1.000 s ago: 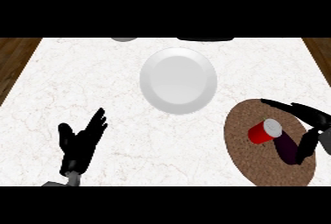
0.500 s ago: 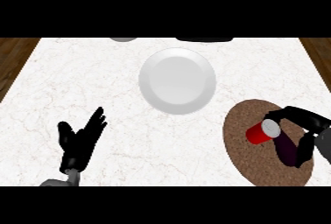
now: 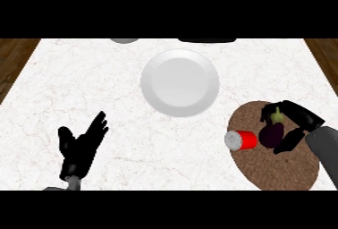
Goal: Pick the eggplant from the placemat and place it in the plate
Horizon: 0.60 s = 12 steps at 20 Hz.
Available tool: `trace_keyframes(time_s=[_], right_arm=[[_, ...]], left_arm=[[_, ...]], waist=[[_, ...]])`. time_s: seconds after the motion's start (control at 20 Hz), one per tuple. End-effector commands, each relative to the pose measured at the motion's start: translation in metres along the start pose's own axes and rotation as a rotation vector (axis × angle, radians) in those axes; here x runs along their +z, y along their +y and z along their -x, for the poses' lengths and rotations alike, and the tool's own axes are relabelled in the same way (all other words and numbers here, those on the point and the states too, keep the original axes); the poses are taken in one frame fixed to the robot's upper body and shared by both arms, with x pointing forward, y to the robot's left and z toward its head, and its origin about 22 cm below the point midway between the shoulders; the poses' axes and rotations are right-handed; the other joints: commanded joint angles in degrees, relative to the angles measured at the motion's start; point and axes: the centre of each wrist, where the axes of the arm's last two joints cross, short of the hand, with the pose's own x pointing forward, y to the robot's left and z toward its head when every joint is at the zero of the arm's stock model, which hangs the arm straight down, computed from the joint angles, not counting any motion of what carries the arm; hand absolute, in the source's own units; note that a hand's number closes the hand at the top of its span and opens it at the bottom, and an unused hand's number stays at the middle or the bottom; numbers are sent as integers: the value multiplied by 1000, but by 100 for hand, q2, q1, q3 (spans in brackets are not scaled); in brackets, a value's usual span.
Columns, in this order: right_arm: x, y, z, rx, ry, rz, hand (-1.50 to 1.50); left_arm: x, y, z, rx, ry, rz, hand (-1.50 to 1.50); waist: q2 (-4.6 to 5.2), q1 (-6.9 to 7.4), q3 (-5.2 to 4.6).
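Note:
A dark purple eggplant [image 3: 271,133] with a green stem lies on the round brown placemat [image 3: 274,167] at the right. My right hand [image 3: 298,117] curls round it, fingers over the stem end and thumb along its right side. The white plate [image 3: 179,82] sits at the counter's middle, up and to the left of the mat, with nothing on it. My left hand [image 3: 80,146] rests open at the lower left, fingers up.
A red can [image 3: 242,139] lies on its side at the placemat's left edge, touching or nearly touching the eggplant. A grey object [image 3: 123,40] and a dark one [image 3: 208,40] show at the counter's far edge. Wooden floor borders both sides.
My right hand has closed round the eggplant, which has shifted up and to the left. The red can has moved left to the mat's edge. The left hand has not moved.

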Motion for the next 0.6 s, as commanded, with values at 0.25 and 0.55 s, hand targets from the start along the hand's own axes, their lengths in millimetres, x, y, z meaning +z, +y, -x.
trace_keyframes(time_s=[0.25, 0.55], right_arm=[[-110, 21, -94, -35, 125, 446, 150], [-156, 25, -159, -99, 238, 771, 150]], left_arm=[[-2, -8, 1, -18, 15, 36, 0], [-3, -9, 0, -35, 14, 47, 0]], waist=[[-101, 410, -13], [-130, 531, -5]])
